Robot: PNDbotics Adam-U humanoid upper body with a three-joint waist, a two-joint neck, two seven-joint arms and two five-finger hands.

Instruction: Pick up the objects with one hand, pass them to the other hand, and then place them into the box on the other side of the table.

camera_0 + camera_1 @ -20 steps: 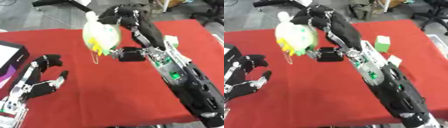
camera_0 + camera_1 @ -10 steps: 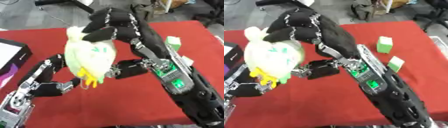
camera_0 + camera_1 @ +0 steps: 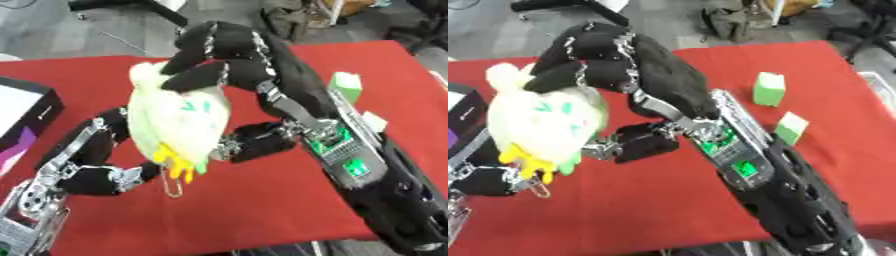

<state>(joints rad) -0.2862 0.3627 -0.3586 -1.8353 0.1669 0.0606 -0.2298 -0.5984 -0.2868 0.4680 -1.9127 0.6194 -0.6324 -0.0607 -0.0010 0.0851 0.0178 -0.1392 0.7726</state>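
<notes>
A pale yellow plush toy with green face marks and yellow feet hangs above the red table. My right hand is shut on its top, fingers curled over the head. A thin wire loop dangles below its feet. My left hand is at the lower left, open, with fingers raised beside the toy's left side and the thumb under its feet; I cannot tell whether they touch. A black box with a white and purple inside lies at the left edge.
Two green blocks stand on the right of the cloth, one farther back and one nearer. My right forearm crosses the middle of the table. Grey floor and chair legs lie beyond the far edge.
My right hand has carried the toy left and closer to me, down to the left hand. The left hand has risen beside the toy.
</notes>
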